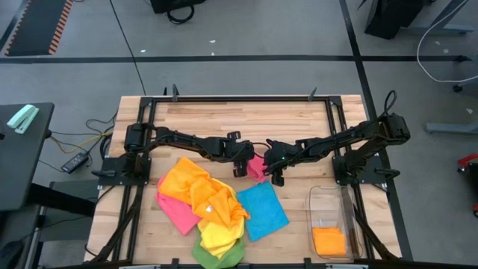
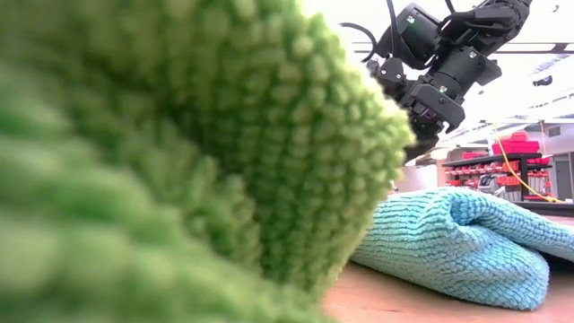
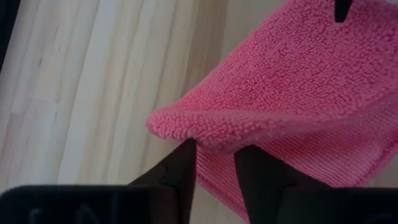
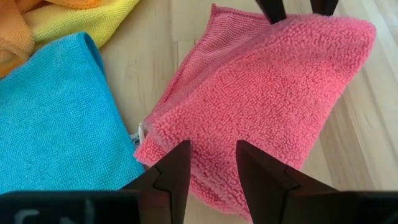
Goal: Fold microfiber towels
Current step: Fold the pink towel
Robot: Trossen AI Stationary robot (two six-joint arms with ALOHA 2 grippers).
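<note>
A pink microfiber towel [image 1: 258, 167], folded double, lies at the table's middle between my two grippers. My left gripper [image 1: 241, 163] comes at it from the table's left, my right gripper [image 1: 277, 170] from the right, and each is at one side of it. Other towels are heaped at the near left: orange [image 1: 187, 181], pink [image 1: 176, 212], yellow [image 1: 218, 233] and green [image 1: 216, 255]. A blue towel [image 1: 262, 211] lies flat beside the heap. In the low view the green towel [image 2: 179, 161] fills most of the picture. My left gripper is closing on the pink towel at its rounded fold edge [image 3: 205, 138] between its two fingers, slanting down from the table's left. The fold bulges over the fingertips [image 3: 184, 163]. Its lower layer [image 3: 348, 162] lies flat behind. My right gripper has the towel's opposite edge [image 4: 211, 155] between its two fingers, slanting down from the table's right. The fluffy upper layer runs in between the fingers [image 4: 176, 168]. The lower layer [image 4: 205, 43] rests flat on the wood.
A clear plastic bin [image 1: 331, 200] stands at the near right with a folded orange towel [image 1: 329, 240] in it. Bare wood [image 1: 239, 119] stretches across the table's far half. Black frame rails [image 1: 149, 112] run along the table's sides.
</note>
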